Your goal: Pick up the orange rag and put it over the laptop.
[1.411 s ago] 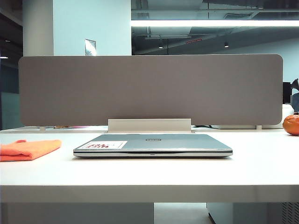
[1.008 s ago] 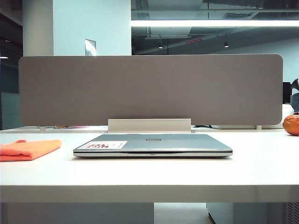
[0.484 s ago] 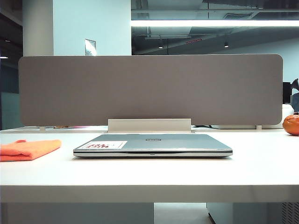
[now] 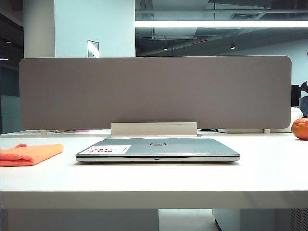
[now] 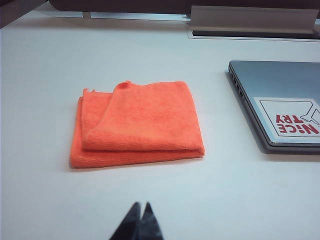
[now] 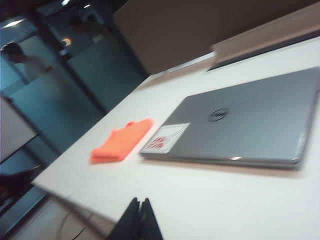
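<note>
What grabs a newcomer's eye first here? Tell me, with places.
The bright orange rag lies folded on the white table, left of the closed laptop at the middle, which has a red-lettered sticker at one corner. An orange fruit sits at the far right edge. The left gripper and right gripper are shut, touching nothing.

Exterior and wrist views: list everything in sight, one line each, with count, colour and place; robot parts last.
orange rag: one, bright orange, folded, flat on the table left of the laptop, apart from it.
laptop: one, silver-grey, lid shut, mid-table.
sticker: one, white with red letters, on the lid's corner nearest the rag.
round orange fruit: one, orange, far right edge of the table.
divider panel: one, grey-brown, upright behind the laptop.
table: one, white.
left gripper: one, black, fingertips together, short of the rag.
right gripper: one, black, fingertips together, near the table's front, tilted view.
</note>
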Robot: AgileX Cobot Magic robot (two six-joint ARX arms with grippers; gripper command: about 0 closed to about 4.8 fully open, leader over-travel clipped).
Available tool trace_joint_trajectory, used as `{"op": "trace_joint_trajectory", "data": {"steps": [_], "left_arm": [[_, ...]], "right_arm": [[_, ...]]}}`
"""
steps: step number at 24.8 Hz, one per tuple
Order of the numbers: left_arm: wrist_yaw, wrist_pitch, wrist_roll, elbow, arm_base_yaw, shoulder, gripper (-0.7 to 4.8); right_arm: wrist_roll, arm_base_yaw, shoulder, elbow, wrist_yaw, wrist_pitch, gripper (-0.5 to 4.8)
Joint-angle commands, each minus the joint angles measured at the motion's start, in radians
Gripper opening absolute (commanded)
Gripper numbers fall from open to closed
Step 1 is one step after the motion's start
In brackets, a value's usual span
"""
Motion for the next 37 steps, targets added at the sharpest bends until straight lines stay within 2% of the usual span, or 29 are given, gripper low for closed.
{"op": "trace_joint_trajectory", "data": {"steps": [1,4,5,7,11,20,26,32,37], "left_arm": [[0.001,-0.006,-0.001,-0.004,0.001,0.001,-0.05],[-0.016,-0.003,-0.110,-0.004,0.002,0.001,-0.05],[-0.023,-0.003,-0.180,-0.001,0.002,0.001,-0.06],[-0.021,-0.009,-0.266,0.010,0.001,0.001,-0.05],[-0.019,-0.031,-0.362,0.056,0.001,0.001,-0.05],[-0.018,-0.056,-0.363,0.186,0.001,0.010,-0.05],[0.012,-0.056,-0.363,0.245,0.001,0.105,-0.05],[0.016,-0.037,-0.362,0.384,0.001,0.421,-0.06],[0.031,-0.037,-0.363,0.488,0.002,0.615,-0.05]], "right_arm": [[0.031,0.001,-0.001,-0.003,-0.086,0.004,-0.05],[0.040,0.001,-0.001,-0.003,-0.117,-0.011,-0.05],[0.040,0.001,-0.001,-0.003,-0.117,-0.012,-0.05],[0.040,0.001,-0.001,-0.003,-0.118,-0.012,-0.05],[0.040,0.001,-0.001,-0.003,-0.120,-0.012,-0.05],[0.040,0.001,-0.001,-0.003,-0.119,-0.012,-0.05],[0.040,0.001,-0.001,-0.003,-0.119,-0.012,-0.05],[0.040,0.001,-0.001,-0.003,-0.119,-0.013,-0.05],[0.040,0.001,-0.001,-0.003,-0.119,-0.013,-0.05]]}}
